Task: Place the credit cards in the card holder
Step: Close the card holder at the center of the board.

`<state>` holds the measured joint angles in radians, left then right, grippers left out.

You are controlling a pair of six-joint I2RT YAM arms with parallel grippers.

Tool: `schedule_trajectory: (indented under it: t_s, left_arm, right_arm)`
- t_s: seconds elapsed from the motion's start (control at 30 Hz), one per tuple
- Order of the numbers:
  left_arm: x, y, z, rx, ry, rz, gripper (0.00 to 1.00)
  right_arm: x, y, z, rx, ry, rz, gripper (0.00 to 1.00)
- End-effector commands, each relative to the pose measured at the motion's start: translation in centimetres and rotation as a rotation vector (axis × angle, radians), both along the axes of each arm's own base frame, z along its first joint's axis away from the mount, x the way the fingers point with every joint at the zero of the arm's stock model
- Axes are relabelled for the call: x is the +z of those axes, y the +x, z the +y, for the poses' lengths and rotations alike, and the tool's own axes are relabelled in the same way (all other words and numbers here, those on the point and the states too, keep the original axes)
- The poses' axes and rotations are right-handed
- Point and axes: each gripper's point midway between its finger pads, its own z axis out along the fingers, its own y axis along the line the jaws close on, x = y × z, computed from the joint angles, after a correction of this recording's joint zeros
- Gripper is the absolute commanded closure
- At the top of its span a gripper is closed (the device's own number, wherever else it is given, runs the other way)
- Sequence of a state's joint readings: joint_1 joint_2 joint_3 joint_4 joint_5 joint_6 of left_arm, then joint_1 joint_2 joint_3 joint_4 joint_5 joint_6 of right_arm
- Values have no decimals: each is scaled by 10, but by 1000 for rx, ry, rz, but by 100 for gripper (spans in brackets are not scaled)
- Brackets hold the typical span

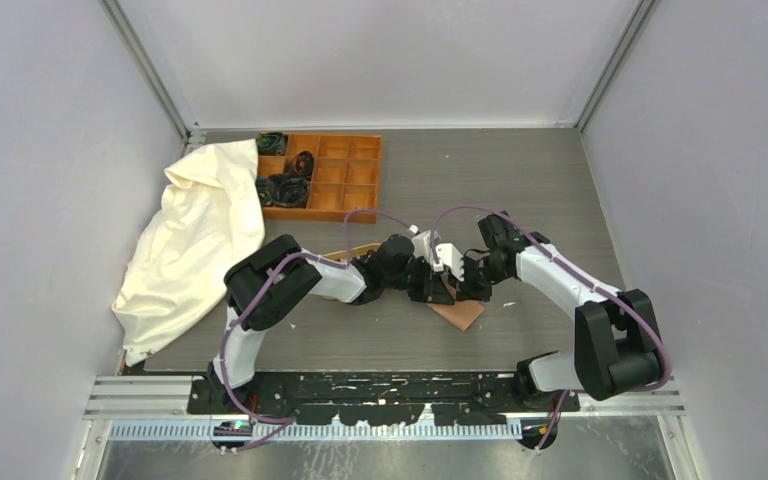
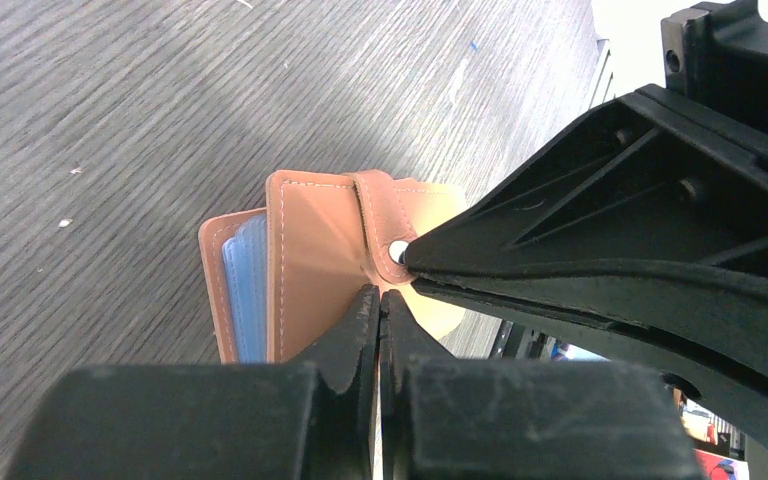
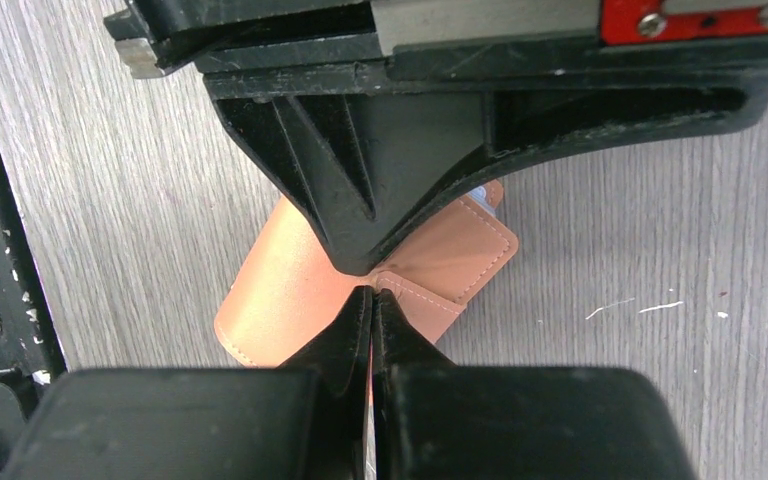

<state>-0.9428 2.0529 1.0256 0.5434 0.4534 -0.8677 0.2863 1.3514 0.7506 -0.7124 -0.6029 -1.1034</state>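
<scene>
1. the card holder lies on the grey table, near the middle and toward the front edge, right where my two arms meet.
2. in the left wrist view its reddish-brown covers stand partly apart. the closing strap is folded over the upper cover, with the snap button facing up.
3. the holder's stack of plastic card sleeves, pale blue, sits between the covers with only its long edge showing. i cannot see any card.
4. the left gripper has its fingers pressed together with no gap. the tips rest on the holder's cover just below the snap. i cannot tell whether any leather is pinched between them.
5. the right gripper is also fully closed, and its tips touch the holder at the strap. in the left wrist view its point sits against the snap button.
6. the two closed tips face each other nearly nose to nose over the holder.
7. a thin strip of the wooden tray shows behind the left forearm.
8. an orange compartment box stands at the back of the table, well apart from the holder, with dark items in its left cells.
9. a white cloth lies crumpled along the left side, touching the box.
</scene>
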Motion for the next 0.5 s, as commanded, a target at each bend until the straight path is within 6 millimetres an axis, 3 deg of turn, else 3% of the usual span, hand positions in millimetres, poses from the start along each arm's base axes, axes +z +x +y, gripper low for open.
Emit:
schedule_trajectory:
  t_s: [0.0, 0.17, 0.47]
  left_arm:
    - [-30, 3, 13, 48, 91, -6, 100]
    - [-30, 3, 13, 48, 91, -8, 100]
    - [-28, 2, 14, 47, 88, -12, 100]
  right_arm:
    - [0, -32, 2, 38, 17, 100, 100]
    - [-11, -33, -9, 47, -43, 90, 100]
    - [-12, -42, -11, 92, -48, 100, 99]
